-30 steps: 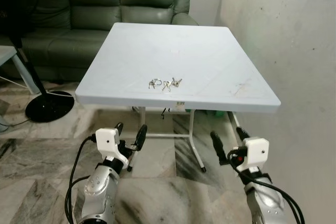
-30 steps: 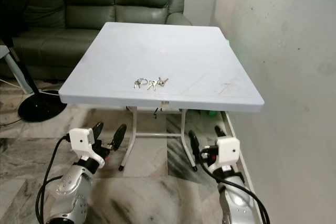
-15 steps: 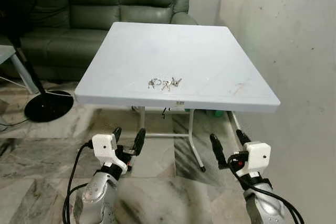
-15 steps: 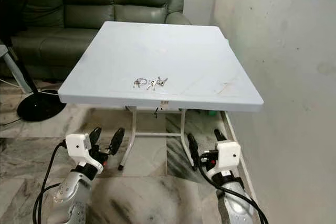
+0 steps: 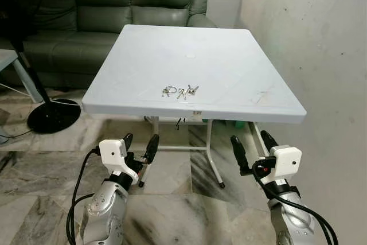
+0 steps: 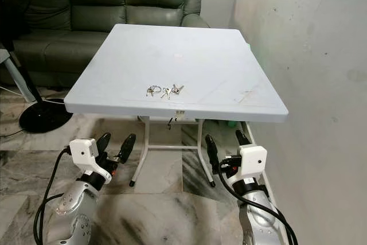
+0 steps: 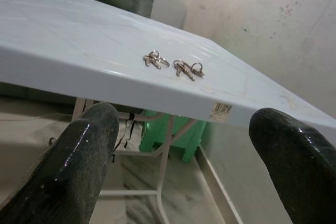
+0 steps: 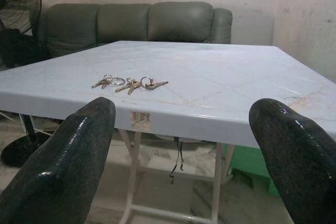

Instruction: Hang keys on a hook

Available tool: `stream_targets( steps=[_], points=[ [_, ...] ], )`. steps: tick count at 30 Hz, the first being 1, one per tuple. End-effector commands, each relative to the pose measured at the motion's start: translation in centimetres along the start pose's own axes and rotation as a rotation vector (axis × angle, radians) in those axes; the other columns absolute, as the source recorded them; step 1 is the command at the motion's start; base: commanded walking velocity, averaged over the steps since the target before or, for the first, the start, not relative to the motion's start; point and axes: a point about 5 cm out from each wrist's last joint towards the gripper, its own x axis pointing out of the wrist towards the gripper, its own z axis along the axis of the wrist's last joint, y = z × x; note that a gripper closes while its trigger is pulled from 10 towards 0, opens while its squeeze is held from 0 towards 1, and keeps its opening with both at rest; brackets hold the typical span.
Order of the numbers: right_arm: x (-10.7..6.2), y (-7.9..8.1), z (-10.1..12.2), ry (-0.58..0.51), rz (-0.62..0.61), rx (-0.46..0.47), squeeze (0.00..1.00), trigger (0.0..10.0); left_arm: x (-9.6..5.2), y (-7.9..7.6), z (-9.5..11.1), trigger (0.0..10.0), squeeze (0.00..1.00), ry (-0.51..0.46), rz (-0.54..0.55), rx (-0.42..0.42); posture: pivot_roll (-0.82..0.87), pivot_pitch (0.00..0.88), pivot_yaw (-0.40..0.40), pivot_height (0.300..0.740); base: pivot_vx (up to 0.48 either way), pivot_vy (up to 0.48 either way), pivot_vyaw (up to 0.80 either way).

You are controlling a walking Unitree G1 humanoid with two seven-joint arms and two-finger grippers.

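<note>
Pale blue-white plastic table (image 5: pixel 229 78), square, on folding metal legs, standing against a stained plaster wall (image 5: pixel 309 32) on the robot's right; green leather sofa (image 5: pixel 114 4) just behind its far edge; black fan base (image 5: pixel 54 116) on the marble floor (image 5: pixel 34 170) off its left near corner.

Keys (image 5: pixel 179 91) lie flat on the table top, close to the near edge and roughly midway along it; several keys on small rings, strung out in a short row parallel to that edge; untouched by either gripper.

Left gripper (image 5: pixel 139 144) held low in front of the table, just above the level of the top and left of the keys; fingers apart, nothing between them; the left wrist view looks past both fingers (image 7: pixel 79 166) at the near edge.

Right gripper (image 5: pixel 252 144) likewise a little above that level, in front of the near edge towards the right corner; fingers spread, empty.

Green object (image 7: pixel 184 135) on the floor under the table; cannot tell what.
</note>
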Motion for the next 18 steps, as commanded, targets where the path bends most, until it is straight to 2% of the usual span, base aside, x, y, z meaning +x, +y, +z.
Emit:
stream_targets(
  steps=[1,18],
  points=[
    [0.25,-0.05,0.58,-0.018,0.006,-0.003,0.0,10.0,0.21,-0.2,0.28,10.0,0.0,-0.003,-0.009,0.007,-0.01,0.0,-0.041,0.74,0.322,0.0,0.0],
    [0.37,0.25,0.59,-0.009,0.03,-0.007,0.0,10.0,0.23,-0.15,0.28,10.0,0.0,0.006,-0.008,0.019,-0.01,0.0,-0.042,0.74,0.378,0.0,0.0]
  ],
)
